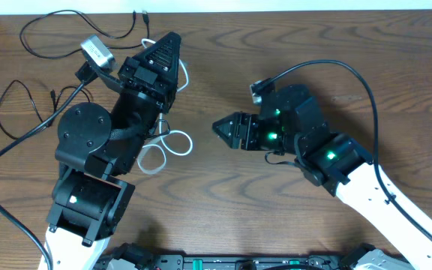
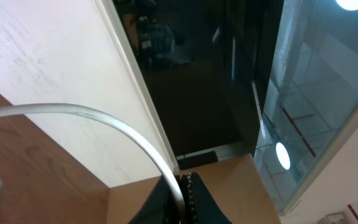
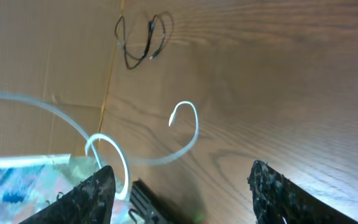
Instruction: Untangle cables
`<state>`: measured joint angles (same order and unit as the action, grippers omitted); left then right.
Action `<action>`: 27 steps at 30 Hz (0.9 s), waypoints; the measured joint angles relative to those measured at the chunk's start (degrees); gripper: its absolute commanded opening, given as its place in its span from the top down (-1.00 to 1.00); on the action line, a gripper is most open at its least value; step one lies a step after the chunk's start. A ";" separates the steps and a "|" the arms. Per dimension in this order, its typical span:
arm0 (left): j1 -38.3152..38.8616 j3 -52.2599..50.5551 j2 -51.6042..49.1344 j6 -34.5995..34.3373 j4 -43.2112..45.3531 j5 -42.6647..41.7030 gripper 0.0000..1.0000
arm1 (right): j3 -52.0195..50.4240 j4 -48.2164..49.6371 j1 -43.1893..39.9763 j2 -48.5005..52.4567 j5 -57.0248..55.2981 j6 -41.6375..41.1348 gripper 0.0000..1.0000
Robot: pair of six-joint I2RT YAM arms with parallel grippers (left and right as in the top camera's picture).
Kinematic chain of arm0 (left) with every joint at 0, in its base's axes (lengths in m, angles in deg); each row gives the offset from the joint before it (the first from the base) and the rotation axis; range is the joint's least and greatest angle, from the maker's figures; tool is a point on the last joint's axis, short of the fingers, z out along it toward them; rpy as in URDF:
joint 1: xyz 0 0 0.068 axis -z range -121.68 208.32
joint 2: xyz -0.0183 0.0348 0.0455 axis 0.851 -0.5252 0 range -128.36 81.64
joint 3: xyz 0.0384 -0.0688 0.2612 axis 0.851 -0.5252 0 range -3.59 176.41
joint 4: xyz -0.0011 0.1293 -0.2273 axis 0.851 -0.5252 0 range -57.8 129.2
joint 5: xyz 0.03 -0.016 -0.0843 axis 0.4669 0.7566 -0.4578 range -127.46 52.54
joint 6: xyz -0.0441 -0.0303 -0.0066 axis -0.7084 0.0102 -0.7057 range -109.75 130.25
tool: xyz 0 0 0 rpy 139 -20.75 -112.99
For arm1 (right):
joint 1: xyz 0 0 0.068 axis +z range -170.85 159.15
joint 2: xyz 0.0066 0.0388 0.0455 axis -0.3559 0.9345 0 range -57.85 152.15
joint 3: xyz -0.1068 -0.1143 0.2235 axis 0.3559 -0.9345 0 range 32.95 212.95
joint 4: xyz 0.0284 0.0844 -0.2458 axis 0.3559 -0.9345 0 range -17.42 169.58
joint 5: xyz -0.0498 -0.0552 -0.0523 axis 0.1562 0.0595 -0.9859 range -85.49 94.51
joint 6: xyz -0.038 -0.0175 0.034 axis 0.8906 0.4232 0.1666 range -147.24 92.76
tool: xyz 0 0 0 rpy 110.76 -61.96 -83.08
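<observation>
**Overhead view.** The left gripper (image 1: 169, 43) sat upper left of centre, aimed at the top edge, probably to draw the white cable (image 1: 172, 145) out of its loops. Those loops hung in the air at centre left. The right gripper (image 1: 220, 127) faced the loops from the right. One black cable (image 1: 77, 11) and a second black cable (image 1: 54, 96) lay separate at upper left.

**Left wrist view.** The jaws were clamped on the white cable (image 2: 79, 112), which arced leftward.

**Right wrist view.** The fingers (image 3: 92, 196) stood wide apart and empty. The white cable (image 3: 194, 134), thin and glossy, curled at centre.
</observation>
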<state>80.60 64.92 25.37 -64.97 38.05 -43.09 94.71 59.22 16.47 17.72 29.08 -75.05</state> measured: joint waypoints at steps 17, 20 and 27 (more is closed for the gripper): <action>0.00 0.00 0.02 -0.02 1.42 0.02 0.85 | 0.00 1.90 4.11 7.43 -3.87 -2.69 0.91; 0.00 0.00 0.00 -0.02 1.29 0.02 0.85 | 0.00 1.88 4.13 7.52 -4.76 -2.21 0.98; 0.00 0.00 0.02 0.11 -2.01 0.31 0.86 | 0.00 1.84 4.11 7.43 -5.20 0.20 0.97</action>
<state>80.60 64.92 25.39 -64.86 36.04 -42.78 94.71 61.05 20.58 25.15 23.88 -74.85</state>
